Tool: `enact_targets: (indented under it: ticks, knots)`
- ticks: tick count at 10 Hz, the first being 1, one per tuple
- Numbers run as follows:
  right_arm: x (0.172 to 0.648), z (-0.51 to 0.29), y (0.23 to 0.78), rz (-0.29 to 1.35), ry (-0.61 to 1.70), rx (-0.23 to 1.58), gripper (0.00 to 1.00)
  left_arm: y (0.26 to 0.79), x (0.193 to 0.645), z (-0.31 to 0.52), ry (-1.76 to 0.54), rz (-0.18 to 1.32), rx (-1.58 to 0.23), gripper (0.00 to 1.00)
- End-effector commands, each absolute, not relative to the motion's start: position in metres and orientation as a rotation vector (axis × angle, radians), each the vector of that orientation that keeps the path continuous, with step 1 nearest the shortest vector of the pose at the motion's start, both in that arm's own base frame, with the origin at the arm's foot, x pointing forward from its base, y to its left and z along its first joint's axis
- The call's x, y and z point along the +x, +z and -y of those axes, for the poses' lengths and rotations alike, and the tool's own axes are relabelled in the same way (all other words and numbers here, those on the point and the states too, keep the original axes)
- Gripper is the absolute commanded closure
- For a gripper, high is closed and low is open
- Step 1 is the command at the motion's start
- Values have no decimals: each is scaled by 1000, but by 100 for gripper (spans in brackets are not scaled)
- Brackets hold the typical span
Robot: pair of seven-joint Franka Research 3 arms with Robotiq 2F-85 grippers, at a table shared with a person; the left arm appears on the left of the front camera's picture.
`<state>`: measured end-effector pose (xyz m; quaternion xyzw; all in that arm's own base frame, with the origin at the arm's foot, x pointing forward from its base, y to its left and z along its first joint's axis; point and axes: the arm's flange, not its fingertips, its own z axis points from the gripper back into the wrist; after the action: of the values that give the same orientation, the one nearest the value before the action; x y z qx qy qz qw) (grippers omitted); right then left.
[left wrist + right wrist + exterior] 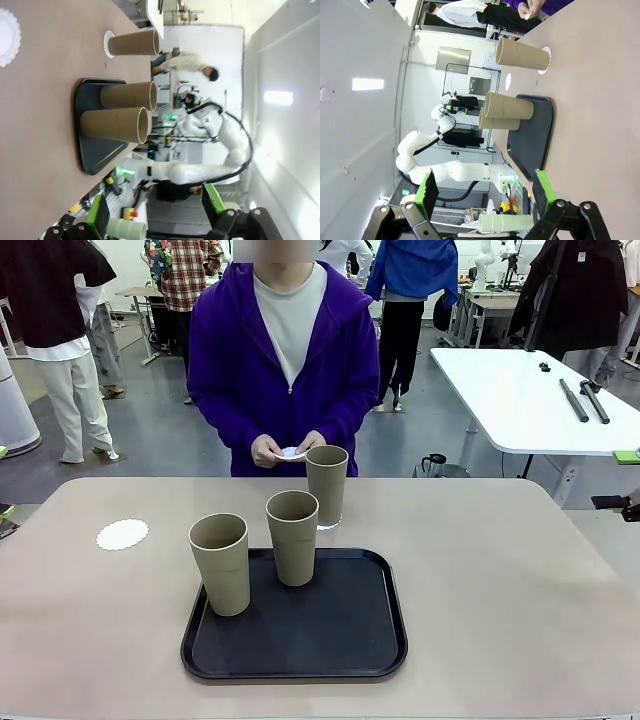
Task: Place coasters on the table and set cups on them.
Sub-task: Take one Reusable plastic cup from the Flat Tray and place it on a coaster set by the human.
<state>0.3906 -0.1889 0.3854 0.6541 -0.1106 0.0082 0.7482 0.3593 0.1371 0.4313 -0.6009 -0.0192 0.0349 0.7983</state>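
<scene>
One bare coaster (122,534) lies flat on the bench (500,590), left of the tray (340,635). On the tray, two upright cups (291,537); the left cup (220,562) stands closest to it. Beyond the tray, the third cup (326,485) already has one. Both spread and empty: left claw (156,212), right claw (485,192). Left arm's nearer, I'd say.

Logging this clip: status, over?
Left gripper, right gripper open, empty. One cup on coaster, two cups on tray. One coaster bare, one in person's hands. No obstruction.
</scene>
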Motion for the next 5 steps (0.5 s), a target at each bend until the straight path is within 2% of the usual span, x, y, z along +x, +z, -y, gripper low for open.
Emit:
enact_targets:
  ticks: [1, 5]
  knots:
    - [392, 191, 386, 243, 20, 1431, 0, 479, 375, -100, -252, 122, -1035, 0]
    - [392, 191, 386, 243, 20, 1431, 0, 512, 380, 15, -715, 116, -503, 0]
